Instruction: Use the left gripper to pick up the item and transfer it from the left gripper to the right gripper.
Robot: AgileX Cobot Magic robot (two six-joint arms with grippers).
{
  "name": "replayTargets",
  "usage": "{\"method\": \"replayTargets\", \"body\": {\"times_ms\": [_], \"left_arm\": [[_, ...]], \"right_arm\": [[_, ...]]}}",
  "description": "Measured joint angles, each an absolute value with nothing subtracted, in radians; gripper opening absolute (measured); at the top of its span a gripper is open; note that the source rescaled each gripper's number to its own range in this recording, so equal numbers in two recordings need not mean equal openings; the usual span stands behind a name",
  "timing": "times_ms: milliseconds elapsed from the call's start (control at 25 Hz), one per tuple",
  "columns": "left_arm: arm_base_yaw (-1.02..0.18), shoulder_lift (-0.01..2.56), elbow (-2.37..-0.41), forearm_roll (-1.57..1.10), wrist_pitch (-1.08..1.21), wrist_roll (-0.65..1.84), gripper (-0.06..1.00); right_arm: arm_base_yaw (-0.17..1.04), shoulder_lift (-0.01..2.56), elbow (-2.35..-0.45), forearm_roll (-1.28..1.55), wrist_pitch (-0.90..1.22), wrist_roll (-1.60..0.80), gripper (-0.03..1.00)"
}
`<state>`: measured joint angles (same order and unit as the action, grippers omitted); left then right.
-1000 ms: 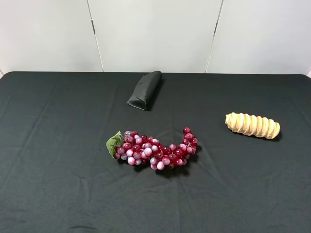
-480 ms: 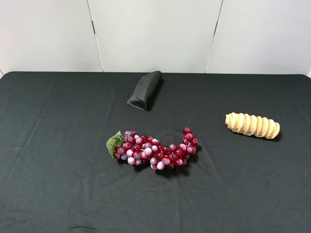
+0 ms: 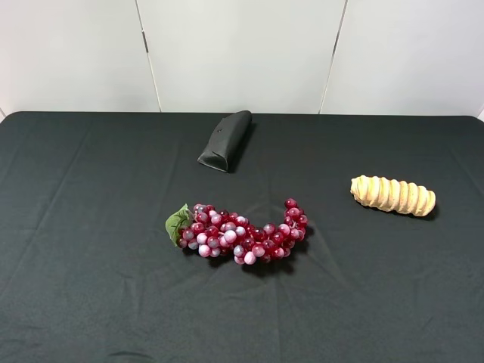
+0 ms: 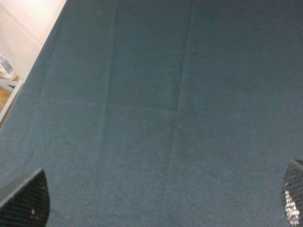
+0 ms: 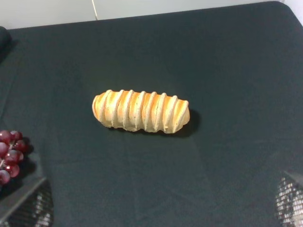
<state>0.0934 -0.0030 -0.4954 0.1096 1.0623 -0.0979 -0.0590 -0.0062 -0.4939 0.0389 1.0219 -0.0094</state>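
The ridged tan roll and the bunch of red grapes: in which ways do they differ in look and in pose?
The ridged tan roll is one pale, solid oblong with even ridges across it; the bunch of red grapes is a loose cluster of many small glossy balls with a green leaf at one end. The roll lies nearly straight, at the right of the table; the grapes curve in an arc near the middle. Both lie flat on the dark cloth, untouched.

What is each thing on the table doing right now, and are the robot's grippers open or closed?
bread roll: lying flat on the black cloth, untouched.
grape bunch: lying on the cloth, untouched.
black wedge: lying near the back edge, alone.
left gripper: open, empty, over bare cloth.
right gripper: open, empty, looking at the bread roll.
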Motion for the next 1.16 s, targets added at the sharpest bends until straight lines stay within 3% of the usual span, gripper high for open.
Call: {"method": "replayTargets", "body": {"times_ms": [1160], "left_arm": [[0.093, -0.003, -0.495, 0.108, 1.062, -0.098, 0.98]], "right_arm": [[-0.059, -0.006, -0.494, 0.039, 1.022, -0.009, 1.00]]}}
